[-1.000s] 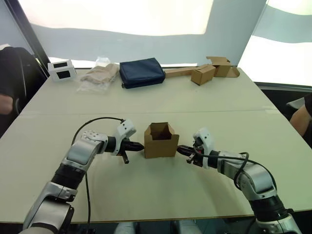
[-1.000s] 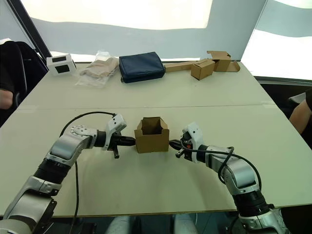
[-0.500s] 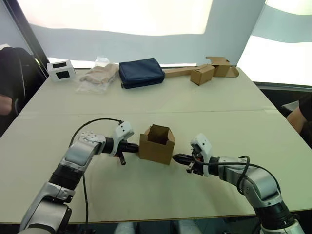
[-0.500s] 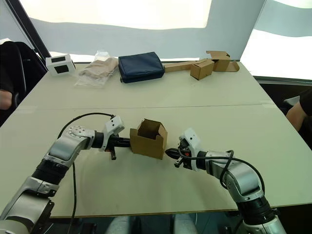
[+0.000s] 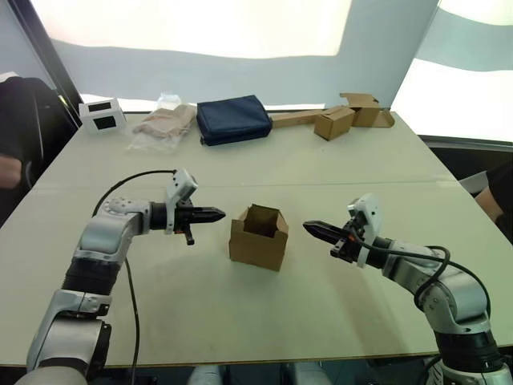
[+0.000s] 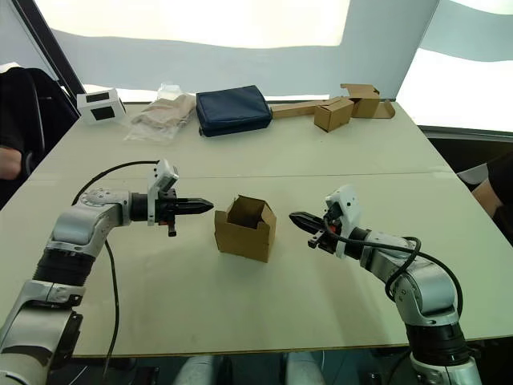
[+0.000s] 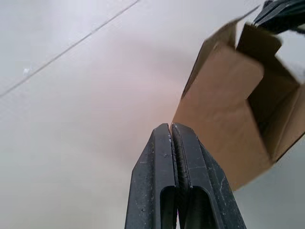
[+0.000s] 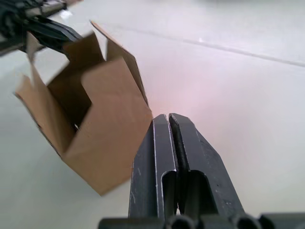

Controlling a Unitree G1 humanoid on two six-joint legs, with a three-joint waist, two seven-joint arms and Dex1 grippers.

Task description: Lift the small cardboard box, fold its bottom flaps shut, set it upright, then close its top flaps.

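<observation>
Left eye view: small cardboard box (image 5: 258, 237) sits between left gripper (image 5: 215, 214) and right gripper (image 5: 313, 228) (both pressed together, neither touching), about equally near.

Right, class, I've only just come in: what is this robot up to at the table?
It is working on a small cardboard box, which stands on the table with its top flaps open. Neither hand holds it. The left hand and the right hand hover on either side of the box, apart from it, both with fingers shut. Closing the top flaps is not yet done.
</observation>
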